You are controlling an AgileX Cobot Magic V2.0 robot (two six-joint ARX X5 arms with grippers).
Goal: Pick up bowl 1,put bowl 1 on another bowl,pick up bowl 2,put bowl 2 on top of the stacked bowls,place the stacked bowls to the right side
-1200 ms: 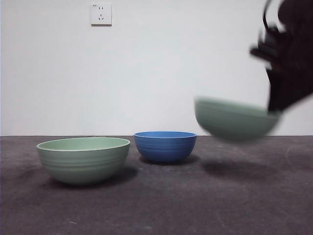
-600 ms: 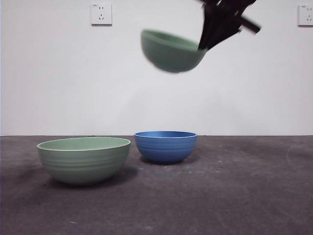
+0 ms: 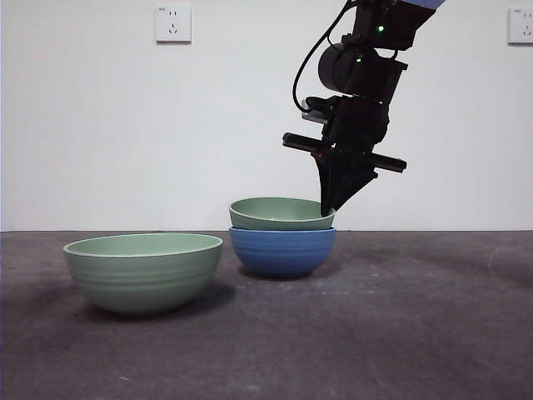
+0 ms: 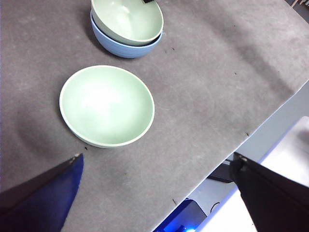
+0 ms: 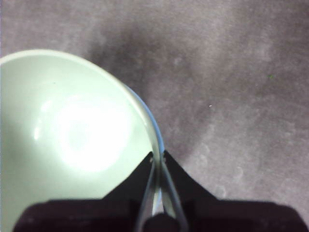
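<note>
Bowl 1 (image 3: 281, 212) is seated in another bowl (image 3: 282, 252), its rim pinched by the right gripper (image 3: 329, 210). Bowl 2 (image 3: 142, 271) is seen below the left gripper (image 4: 154, 166), jaws spread.

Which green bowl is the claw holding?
The green bowl nested in the blue bowl; the right claw pinches its rim. The other sits alone.

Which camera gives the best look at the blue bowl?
The front view: the blue bowl shows its whole ridged side under a green bowl. The left wrist view shows part of its wall, the right wrist view only a rim sliver.
</note>
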